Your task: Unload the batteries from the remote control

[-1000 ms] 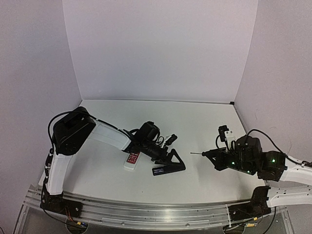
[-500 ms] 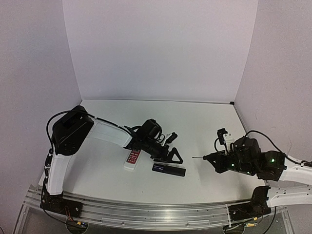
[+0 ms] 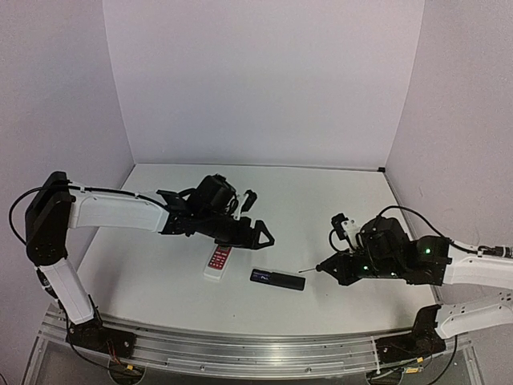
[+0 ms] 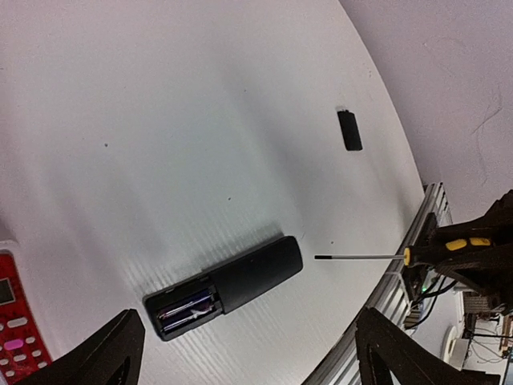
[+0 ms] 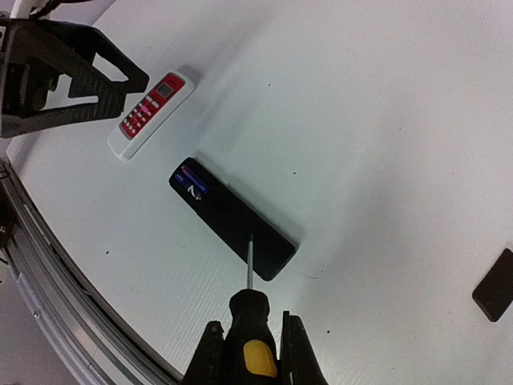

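The right claw [image 5: 250,353] is clamped tight on the black-and-yellow handle of a screwdriver [image 5: 249,314], whose thin shaft points left toward the right end of the black remote control [image 3: 277,278]. The tip is just beside that end, and I cannot tell whether it touches. The remote control lies flat near the desk's [image 3: 321,192] near edge, about midway along it. Its battery compartment is open at the left end, with the batteries [image 4: 188,308] seated inside side by side. The left claw [image 3: 258,236] hangs above the desk behind the remote, its fingers spread wide with nothing between them. A white remote with a red button panel [image 3: 216,263] lies just left of the black one, apart from it. A small flat dark piece [image 4: 349,130], possibly the battery cover, lies well apart toward the desk's right side.
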You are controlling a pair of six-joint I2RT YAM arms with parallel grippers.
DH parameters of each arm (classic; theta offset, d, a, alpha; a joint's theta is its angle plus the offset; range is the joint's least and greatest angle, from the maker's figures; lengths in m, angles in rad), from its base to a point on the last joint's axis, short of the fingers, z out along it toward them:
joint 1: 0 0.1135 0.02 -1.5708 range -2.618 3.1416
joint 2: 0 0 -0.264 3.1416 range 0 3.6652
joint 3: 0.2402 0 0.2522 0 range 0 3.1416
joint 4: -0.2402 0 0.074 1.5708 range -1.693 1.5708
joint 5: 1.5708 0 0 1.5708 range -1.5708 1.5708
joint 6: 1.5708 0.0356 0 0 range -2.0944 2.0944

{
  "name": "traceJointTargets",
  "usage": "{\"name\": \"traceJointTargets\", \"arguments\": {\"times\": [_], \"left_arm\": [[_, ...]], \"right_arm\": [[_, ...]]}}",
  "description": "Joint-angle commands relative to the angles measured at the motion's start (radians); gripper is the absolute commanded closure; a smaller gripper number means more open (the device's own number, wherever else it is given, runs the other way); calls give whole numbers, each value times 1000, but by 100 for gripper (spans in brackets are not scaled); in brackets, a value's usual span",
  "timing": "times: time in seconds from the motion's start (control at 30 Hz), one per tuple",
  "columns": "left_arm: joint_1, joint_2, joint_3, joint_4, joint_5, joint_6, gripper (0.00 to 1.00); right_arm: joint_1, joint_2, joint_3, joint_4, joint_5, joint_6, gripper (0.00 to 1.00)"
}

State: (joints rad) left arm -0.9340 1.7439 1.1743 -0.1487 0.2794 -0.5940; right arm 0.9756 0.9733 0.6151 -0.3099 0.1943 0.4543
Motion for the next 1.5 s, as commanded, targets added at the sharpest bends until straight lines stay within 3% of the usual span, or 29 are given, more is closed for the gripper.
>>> {"name": "traceJointTargets", "arguments": {"times": [0.0, 0.3, 0.7, 1.47], "left_arm": [[1, -34, -95, -27, -52, -79, 14], [17, 43, -84, -8, -47, -122, 27], [53, 116, -83, 6, 28, -118, 56], [55, 210, -59, 11, 135, -86, 77]], "right_arm": [[-3, 57, 55, 107, -95, -18, 100], [-3, 192, 81, 200, -171, 9, 100], [-3, 273, 81, 301, -152, 18, 100], [-3, 372, 107, 368, -153, 26, 100]]}}
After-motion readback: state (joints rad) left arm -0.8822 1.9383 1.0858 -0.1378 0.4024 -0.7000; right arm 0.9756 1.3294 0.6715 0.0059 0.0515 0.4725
